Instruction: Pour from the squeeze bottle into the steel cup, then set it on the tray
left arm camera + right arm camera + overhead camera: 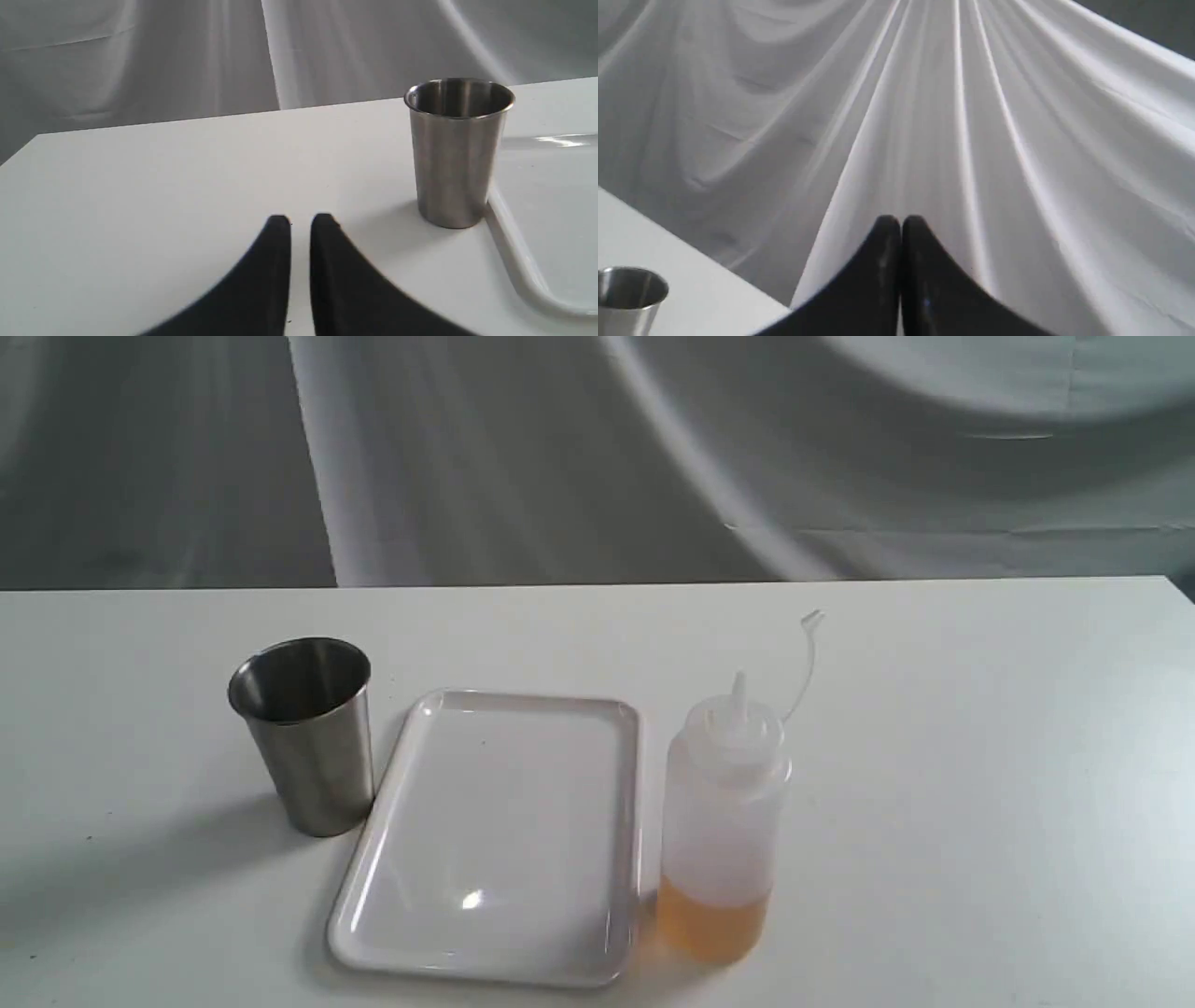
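The squeeze bottle [719, 821] stands upright on the table, right of the tray [495, 831], with amber liquid in its lower part and its cap strap curling up. Left of the tray stands the steel cup [303, 733], upright. Neither gripper shows in the exterior view. In the left wrist view my left gripper [300, 221] hovers low over the table, its black fingers nearly together with a thin gap and nothing between them; the steel cup [458, 149] stands apart from it beside the tray's rim [518, 261]. My right gripper [900, 223] is shut, facing the cloth, with the cup [628, 298] at the frame's edge.
A white table [980, 784] carries everything; its back edge runs across the exterior view and its right corner shows at the far right. Grey-white draped cloth [653, 448] hangs behind the table.
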Robot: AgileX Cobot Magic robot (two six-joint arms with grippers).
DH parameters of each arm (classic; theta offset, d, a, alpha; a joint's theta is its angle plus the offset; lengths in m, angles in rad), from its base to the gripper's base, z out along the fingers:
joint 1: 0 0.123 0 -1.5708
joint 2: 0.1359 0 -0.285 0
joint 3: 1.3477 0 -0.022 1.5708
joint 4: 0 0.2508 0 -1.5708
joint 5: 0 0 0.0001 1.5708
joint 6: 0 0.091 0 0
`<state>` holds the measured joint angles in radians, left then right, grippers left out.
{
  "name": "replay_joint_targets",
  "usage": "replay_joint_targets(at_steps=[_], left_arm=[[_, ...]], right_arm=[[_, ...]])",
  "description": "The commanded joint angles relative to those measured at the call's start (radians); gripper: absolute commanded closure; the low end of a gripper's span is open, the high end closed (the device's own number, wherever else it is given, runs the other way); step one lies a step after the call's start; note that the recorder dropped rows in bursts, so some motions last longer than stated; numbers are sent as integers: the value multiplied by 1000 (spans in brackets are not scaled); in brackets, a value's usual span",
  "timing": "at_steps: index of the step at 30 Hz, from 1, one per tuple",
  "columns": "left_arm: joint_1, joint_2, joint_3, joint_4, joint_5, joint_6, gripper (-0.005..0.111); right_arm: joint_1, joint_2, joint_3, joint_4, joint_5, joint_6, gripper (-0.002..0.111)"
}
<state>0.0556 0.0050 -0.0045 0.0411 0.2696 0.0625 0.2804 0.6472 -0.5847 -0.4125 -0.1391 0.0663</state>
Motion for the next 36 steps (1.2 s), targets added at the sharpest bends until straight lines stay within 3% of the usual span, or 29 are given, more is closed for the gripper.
replay_joint_targets(at_steps=[1,5,14,30,36], left_arm=[[-9,-5,4,0,-4,-2,98],[-9,-5,4,0,-4,-2,98],[-9,-5,4,0,-4,-2,98],[-9,-5,4,0,-4,-2,98],[-9,-5,4,0,-4,-2,98]], right_arm=[[20,61,-11,26,44,6,108],[20,127,-11,147,69,10,108],[20,240,1,162,94,10,108],[20,254,326,162,-390,108,108],[20,254,354,181,-422,228,108]])
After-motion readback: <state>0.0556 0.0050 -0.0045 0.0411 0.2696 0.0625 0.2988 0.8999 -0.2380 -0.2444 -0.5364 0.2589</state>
